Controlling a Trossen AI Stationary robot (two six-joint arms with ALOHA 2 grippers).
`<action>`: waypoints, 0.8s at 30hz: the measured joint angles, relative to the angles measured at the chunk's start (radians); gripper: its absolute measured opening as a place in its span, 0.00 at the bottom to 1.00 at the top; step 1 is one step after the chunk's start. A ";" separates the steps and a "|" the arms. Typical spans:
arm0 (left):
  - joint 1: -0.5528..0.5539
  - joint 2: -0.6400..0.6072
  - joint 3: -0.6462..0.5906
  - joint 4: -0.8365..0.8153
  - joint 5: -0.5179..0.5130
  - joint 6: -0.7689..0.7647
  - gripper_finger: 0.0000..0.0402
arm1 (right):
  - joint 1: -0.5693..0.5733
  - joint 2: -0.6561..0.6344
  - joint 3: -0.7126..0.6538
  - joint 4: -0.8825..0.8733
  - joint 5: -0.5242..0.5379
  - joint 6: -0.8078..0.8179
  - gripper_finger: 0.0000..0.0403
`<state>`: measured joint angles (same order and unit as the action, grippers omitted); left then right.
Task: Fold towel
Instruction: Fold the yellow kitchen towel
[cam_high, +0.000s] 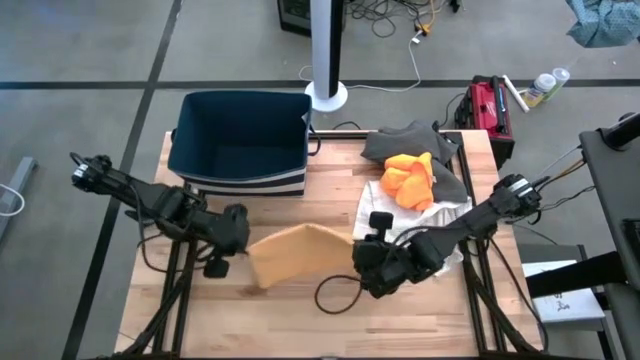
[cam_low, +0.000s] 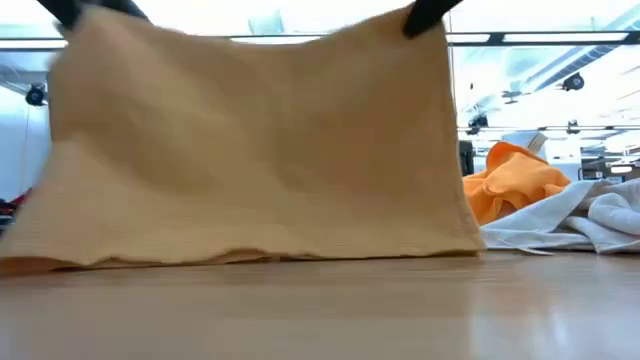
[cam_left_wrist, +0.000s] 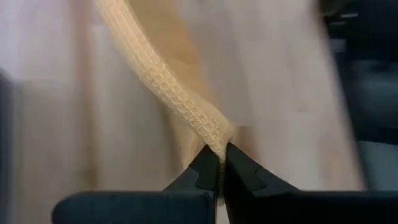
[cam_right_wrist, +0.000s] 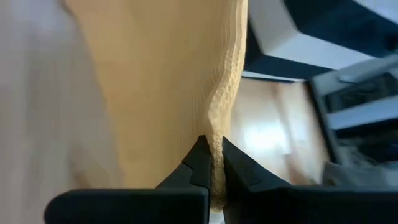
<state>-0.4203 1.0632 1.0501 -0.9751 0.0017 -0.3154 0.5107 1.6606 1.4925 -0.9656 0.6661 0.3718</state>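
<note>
A tan waffle-weave towel hangs between my two grippers as a broad sheet. Its lower edge rests on the wooden table. My left gripper is shut on the towel's upper left corner. My right gripper is shut on its upper right corner. In the low view only the dark fingertips show at the sheet's top corners, the left gripper and the right gripper. My left gripper pinches the towel's upper left corner between its two fingertips, slanting down from the table's left. The hemmed top edge runs away from the fingers. The towel hangs below with its lower edge on the table. My right gripper pinches the towel's upper right corner between its two fingertips, slanting down from the table's right. The towel's edge runs on from the fingers. The sheet hangs below them, its bottom edge on the table.
A dark blue bin stands at the far left of the table. At the far right lies a pile of cloths: grey, orange and white. A black cable loop hangs from my right gripper.
</note>
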 joint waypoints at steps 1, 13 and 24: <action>-0.020 0.001 0.004 0.005 0.012 -0.022 0.00 | 0.012 -0.007 0.003 0.003 -0.029 -0.002 0.01; -0.299 0.000 0.149 0.152 -0.063 -0.081 0.00 | 0.140 -0.070 0.076 0.013 -0.136 -0.057 0.01; -0.177 -0.027 0.024 0.116 -0.220 0.009 0.00 | 0.021 -0.060 0.044 0.013 0.049 -0.121 0.01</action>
<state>-0.5972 1.0363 1.0737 -0.8591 -0.2184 -0.3063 0.5313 1.6001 1.5361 -0.9528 0.7151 0.2504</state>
